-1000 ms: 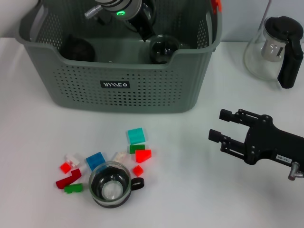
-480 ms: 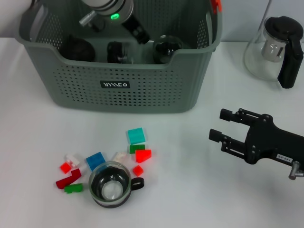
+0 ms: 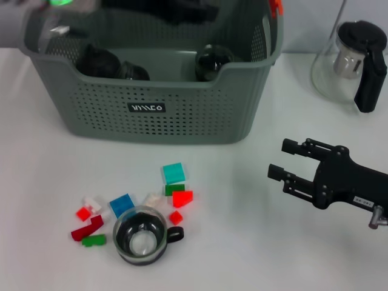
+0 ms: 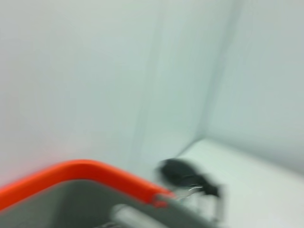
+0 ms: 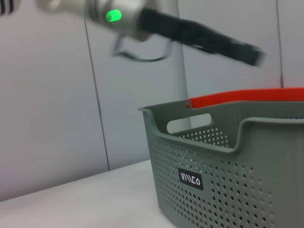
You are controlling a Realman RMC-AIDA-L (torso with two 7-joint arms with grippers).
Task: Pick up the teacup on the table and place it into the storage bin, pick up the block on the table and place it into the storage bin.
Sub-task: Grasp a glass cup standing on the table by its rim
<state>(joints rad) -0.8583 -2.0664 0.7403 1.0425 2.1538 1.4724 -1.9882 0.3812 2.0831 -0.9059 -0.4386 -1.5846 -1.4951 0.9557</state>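
Observation:
The storage bin stands at the back of the table, and its front shows at the lower right of the right wrist view. Three dark teacups lie inside it. Another teacup, glass with a dark handle, stands upright at the table's front. Several small blocks surround it, among them a teal block, a blue one and a red one. My left gripper hovers, blurred, above the bin's back rim; the right wrist view shows that left gripper over the bin. My right gripper rests open and empty, right of the blocks.
A glass teapot with a black lid and handle stands at the back right, and it shows beyond the bin's orange handle in the left wrist view. Bare white table lies between the blocks and my right gripper.
My left arm has lifted out of the bin and swung up toward the back left. A dark teacup that it covered now shows inside the bin. The right arm has barely moved.

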